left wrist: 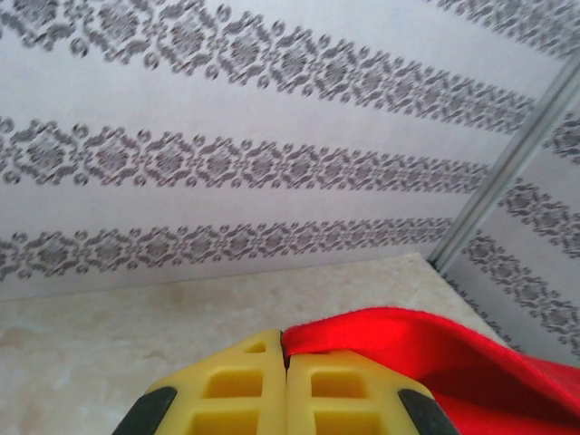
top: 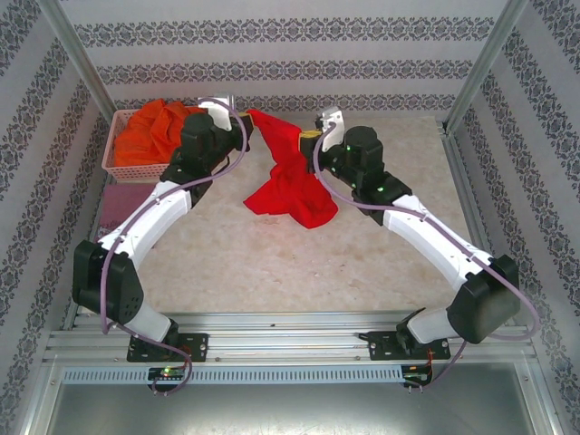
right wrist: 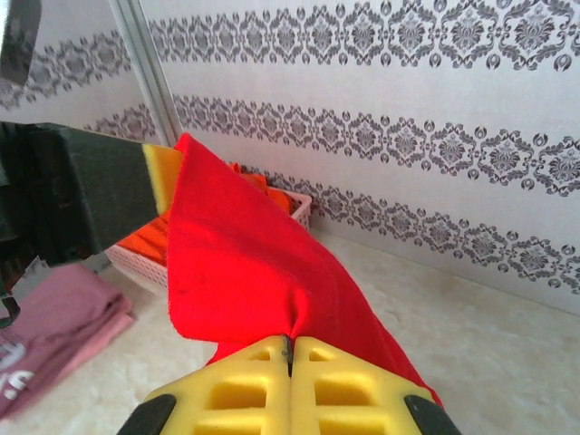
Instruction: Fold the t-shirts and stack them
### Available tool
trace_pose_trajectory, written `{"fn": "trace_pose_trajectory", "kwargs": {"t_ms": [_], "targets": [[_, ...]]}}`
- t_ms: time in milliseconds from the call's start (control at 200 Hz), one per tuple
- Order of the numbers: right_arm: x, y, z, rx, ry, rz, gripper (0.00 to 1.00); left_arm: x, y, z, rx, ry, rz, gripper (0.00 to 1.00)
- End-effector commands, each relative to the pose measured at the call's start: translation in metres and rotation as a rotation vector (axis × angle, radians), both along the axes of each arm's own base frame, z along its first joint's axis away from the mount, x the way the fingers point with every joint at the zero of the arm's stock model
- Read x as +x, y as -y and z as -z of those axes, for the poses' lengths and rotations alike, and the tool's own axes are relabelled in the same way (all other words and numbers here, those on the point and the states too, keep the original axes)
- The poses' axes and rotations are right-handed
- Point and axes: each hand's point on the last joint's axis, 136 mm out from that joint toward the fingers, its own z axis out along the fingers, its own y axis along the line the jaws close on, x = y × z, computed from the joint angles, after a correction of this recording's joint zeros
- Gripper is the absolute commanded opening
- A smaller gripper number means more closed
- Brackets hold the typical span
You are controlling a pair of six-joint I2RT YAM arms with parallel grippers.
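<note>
Plain red t-shirt (top: pixel 292 186), yellow fingers (right wrist: pixel 349 385) (grey damask-striped walls (top: pixel 272 36)).

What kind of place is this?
Probably a robot test booth, not a home: wallpapered panels in a metal frame, and two arms bolted to a rail, holding up a red t-shirt.

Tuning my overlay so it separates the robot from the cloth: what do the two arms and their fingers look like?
Both arms match: the left arm and right arm have white links between bulky black joint housings, each with a thin purplish cable looping alongside. The fingers are yellow blocks with rectangular recesses and black outer edges.
</note>
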Motion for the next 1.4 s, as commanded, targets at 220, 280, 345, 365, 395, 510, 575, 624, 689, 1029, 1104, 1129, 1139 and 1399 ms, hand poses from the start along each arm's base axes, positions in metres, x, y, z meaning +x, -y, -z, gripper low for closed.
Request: {"fn": "trace_pose_trajectory", "kwargs": {"t_ms": [220,280,345,365,395,510,575,624,689,1029,1104,1129,1139,1399], "targets": [[-0.001,0.020,-0.012,0.095,-0.019,-0.015,0.00,-0.021,-0.029,-0.031,-0.030,0.062,-0.043,0.00],[0.002,0.021,-0.018,0.099,-0.007,-0.016,0.00,-0.018,-0.031,-0.031,-0.019,0.064,-0.055,0.00],[0.009,0.021,-0.029,0.107,0.012,-0.027,0.00,-0.012,-0.032,-0.037,-0.021,0.070,-0.062,0.00],[0.012,0.021,-0.032,0.112,0.017,-0.028,0.00,-0.009,-0.032,-0.039,-0.021,0.076,-0.062,0.00],[0.017,0.021,-0.038,0.114,0.025,-0.032,0.00,-0.004,-0.031,-0.043,-0.023,0.083,-0.063,0.00],[0.041,0.017,-0.061,0.121,0.057,-0.055,0.00,0.019,-0.032,-0.072,-0.045,0.115,-0.071,0.00],[0.053,0.016,-0.079,0.126,0.094,-0.062,0.00,0.033,-0.034,-0.092,-0.056,0.142,-0.077,0.00],[0.061,0.015,-0.094,0.135,0.122,-0.067,0.00,0.042,-0.037,-0.112,-0.067,0.168,-0.083,0.00],[0.067,0.014,-0.118,0.148,0.159,-0.080,0.00,0.048,-0.039,-0.140,-0.087,0.204,-0.082,0.00],[0.054,0.012,-0.156,0.161,0.241,-0.128,0.00,0.026,-0.041,-0.187,-0.137,0.274,-0.041,0.00],[0.054,0.012,-0.124,0.132,0.182,-0.126,0.00,0.018,-0.043,-0.157,-0.162,0.232,-0.044,0.00],[0.052,0.013,-0.110,0.122,0.158,-0.124,0.00,0.016,-0.044,-0.141,-0.173,0.205,-0.046,0.00],[0.052,0.013,-0.104,0.118,0.146,-0.124,0.00,0.014,-0.044,-0.139,-0.181,0.203,-0.044,0.00],[0.032,0.053,0.056,0.058,-0.154,0.077,0.71,-0.035,-0.044,0.039,-0.192,-0.106,-0.048,0.99]]}}
